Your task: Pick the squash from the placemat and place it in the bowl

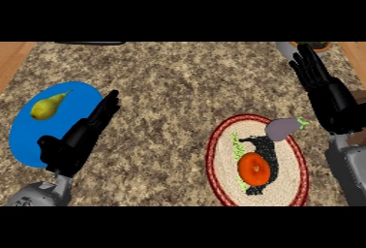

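**Pear on the placemat, both robot hands empty**

The pear [45,107] lies on the blue placemat [28,140] at the left of the bench [178,87], just beside the left robot hand [75,143], whose fingers are straight and hold nothing. It is yellow and pear-shaped — a fat bulb tapering to a thin neck that points up and right. Expect it to be stiff, smooth-skinned and fairly light. The taper may slip, so take it across the bulb, not the neck. The right robot hand [332,101] rests open at the right edge, fingers up. The red-rimmed mat [211,160] sits well apart to the right, with a purple eggplant [283,129] at its far rim.
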